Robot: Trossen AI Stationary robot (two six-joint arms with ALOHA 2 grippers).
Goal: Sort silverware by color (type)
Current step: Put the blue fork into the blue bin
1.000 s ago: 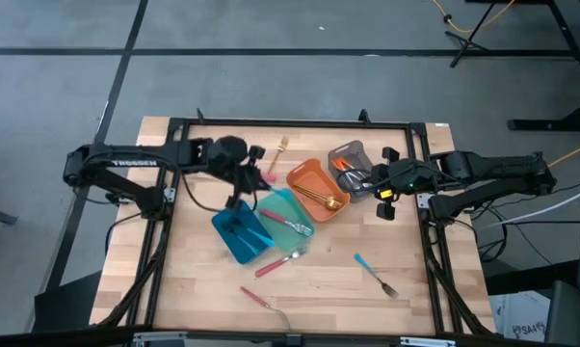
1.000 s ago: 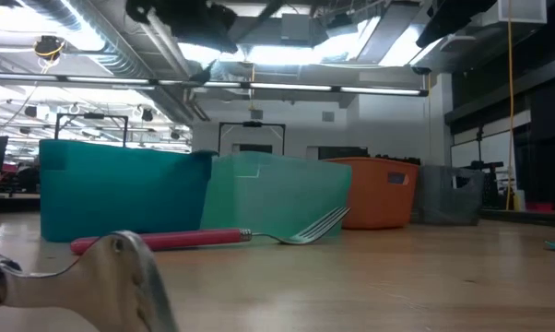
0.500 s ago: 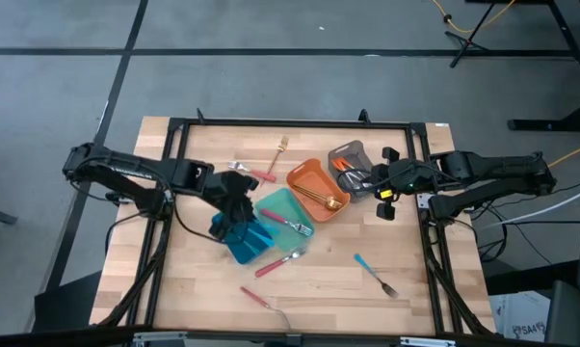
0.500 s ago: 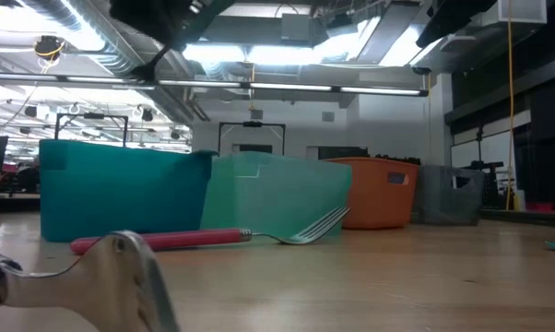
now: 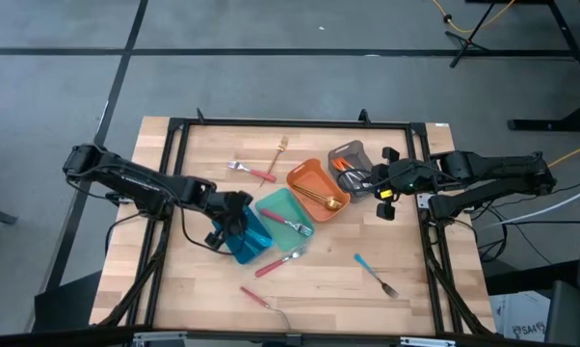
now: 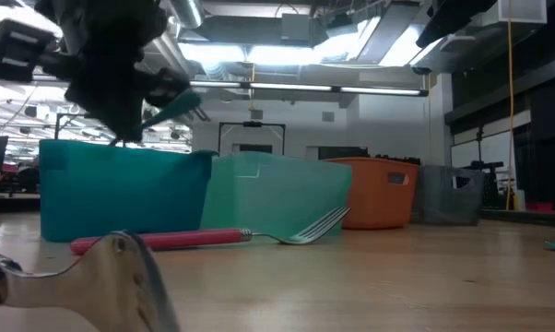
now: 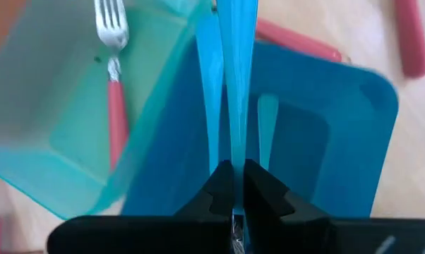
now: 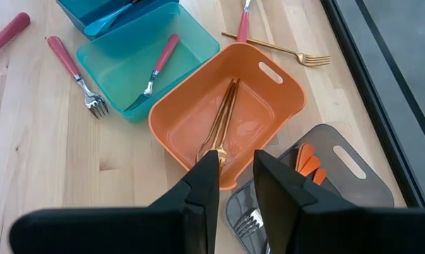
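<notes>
- Moved since a second ago: left end effector (image 5: 234, 224) came down and nearer from just beyond the blue tray to right over it; right arm unchanged.
- Blue-handled utensil (image 7: 234, 77) is pinched in the left end effector, fingers (image 7: 216, 190) clenched on it, handle sticking out over the blue tray directly below.
- Teal tray (image 5: 285, 214) just beside that end effector, touching the blue tray; one red-handled fork (image 5: 288, 224) lies in it.
- Another red-handled fork (image 5: 278, 262) on the worktop just past the blue tray, a red-handled piece (image 5: 263, 301) farther toward the near edge.
- Right end effector (image 5: 379, 183) hovers well apart, fingers parted, nothing in them; beneath and ahead of it the orange tray (image 8: 269, 95) with gold utensils (image 8: 223, 120), grey tray (image 8: 339, 173) beside it with orange-handled pieces (image 8: 306, 161).
- Gold fork (image 5: 279, 150) and pink-handled fork (image 5: 250, 170) lie beyond the trays; blue-handled fork (image 5: 376, 274) sits alone well to the near right.
</notes>
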